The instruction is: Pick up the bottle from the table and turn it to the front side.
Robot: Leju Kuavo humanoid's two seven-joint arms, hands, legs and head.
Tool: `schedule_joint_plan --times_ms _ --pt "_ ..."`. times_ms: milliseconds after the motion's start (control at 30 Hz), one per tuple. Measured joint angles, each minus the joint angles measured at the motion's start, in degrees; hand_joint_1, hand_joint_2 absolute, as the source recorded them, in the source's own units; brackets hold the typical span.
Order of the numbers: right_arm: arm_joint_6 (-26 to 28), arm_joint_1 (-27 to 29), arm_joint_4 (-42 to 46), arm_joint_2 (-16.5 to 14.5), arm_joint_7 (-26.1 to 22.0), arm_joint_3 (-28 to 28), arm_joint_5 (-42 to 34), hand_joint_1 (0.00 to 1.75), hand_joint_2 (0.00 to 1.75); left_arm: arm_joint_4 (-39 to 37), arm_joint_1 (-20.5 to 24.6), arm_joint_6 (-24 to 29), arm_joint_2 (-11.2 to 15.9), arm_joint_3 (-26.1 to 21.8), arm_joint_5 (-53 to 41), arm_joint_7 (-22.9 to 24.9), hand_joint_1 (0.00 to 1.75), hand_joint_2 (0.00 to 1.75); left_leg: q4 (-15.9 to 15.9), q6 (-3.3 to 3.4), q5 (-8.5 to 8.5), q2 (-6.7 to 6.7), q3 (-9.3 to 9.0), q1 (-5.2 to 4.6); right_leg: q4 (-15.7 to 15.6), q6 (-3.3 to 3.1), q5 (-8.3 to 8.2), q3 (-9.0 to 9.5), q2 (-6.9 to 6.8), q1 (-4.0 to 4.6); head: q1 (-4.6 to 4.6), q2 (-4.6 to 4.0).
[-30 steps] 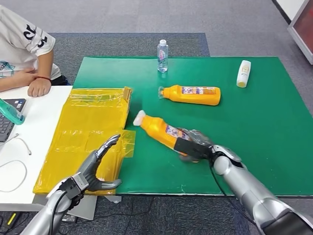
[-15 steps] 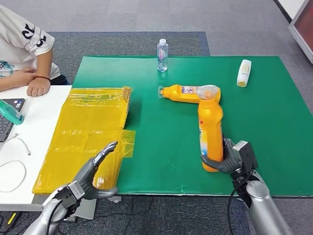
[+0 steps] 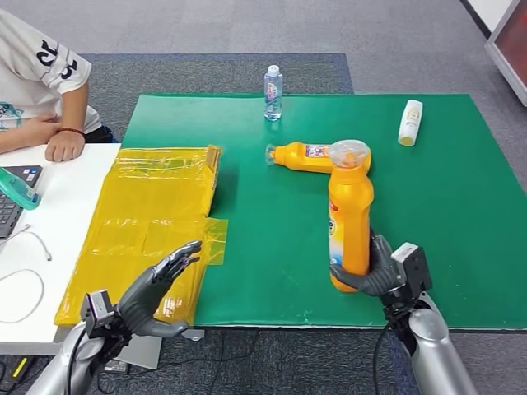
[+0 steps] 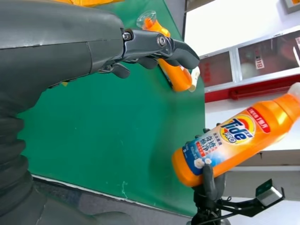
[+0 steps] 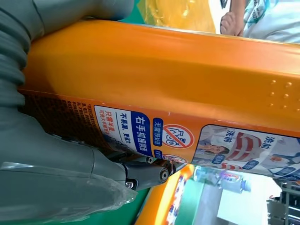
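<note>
An orange Tide detergent bottle [image 3: 349, 216] stands upright above the green mat [image 3: 435, 214], gripped near its base by my right hand [image 3: 373, 271]. Its Tide label [image 4: 237, 131] shows in the left wrist view, and its orange side with a printed back label [image 5: 159, 70] shows in the right wrist view. A second orange bottle [image 3: 305, 156] lies flat on the mat behind it, also seen as bottle [image 4: 173, 70]. My left hand [image 3: 158, 284] hovers open over the near edge of the yellow plastic bags [image 3: 149, 222], fingers [image 4: 155, 44] spread and holding nothing.
A small clear water bottle [image 3: 273, 92] stands at the mat's far edge. A white bottle [image 3: 410, 123] lies at the far right. A person's arm [image 3: 56, 136] rests on the white table [image 3: 56, 247] at the left, near a laptop [image 3: 16, 202].
My right hand has lifted the lying bottle and stood it upright at the mat's near right, then shifted it slightly left. My left hand has drawn back a little.
</note>
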State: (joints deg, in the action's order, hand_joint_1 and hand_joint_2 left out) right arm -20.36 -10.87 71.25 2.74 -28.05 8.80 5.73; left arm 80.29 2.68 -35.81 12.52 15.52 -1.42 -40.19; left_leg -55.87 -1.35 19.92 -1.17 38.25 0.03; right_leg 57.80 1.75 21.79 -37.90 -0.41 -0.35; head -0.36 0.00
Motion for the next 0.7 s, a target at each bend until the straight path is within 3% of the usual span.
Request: schedule_joint_plan --times_ms 267,500,700 --pt "2.78 -0.64 0.45 -1.44 -1.41 5.72 6.4 1.75 1.75 -4.88 7.02 -4.39 0.26 0.15 -0.27 0.0 0.0 1.75 0.0 -0.03 -0.06 0.0 0.01 0.0 0.01 -0.04 -0.07 -0.02 0.0 0.0 0.0 0.0" --pt "9.07 -2.52 -0.04 -2.38 -3.81 13.59 14.04 1.75 1.75 -9.88 14.54 -9.6 1.77 1.75 1.64 0.01 0.0 1.75 0.0 -0.09 -0.13 -0.01 0.01 0.01 0.06 -0.12 -0.12 -0.08 0.01 0.02 0.01 0.0" --pt "11.2 -2.97 -0.31 -3.32 -4.56 18.21 15.75 1.75 1.75 -13.02 18.38 -12.25 2.14 2.61 3.14 0.0 0.0 1.75 0.0 -0.09 -0.13 -0.01 0.03 0.01 0.06 -0.11 -0.12 -0.09 0.01 0.02 0.0 0.0"
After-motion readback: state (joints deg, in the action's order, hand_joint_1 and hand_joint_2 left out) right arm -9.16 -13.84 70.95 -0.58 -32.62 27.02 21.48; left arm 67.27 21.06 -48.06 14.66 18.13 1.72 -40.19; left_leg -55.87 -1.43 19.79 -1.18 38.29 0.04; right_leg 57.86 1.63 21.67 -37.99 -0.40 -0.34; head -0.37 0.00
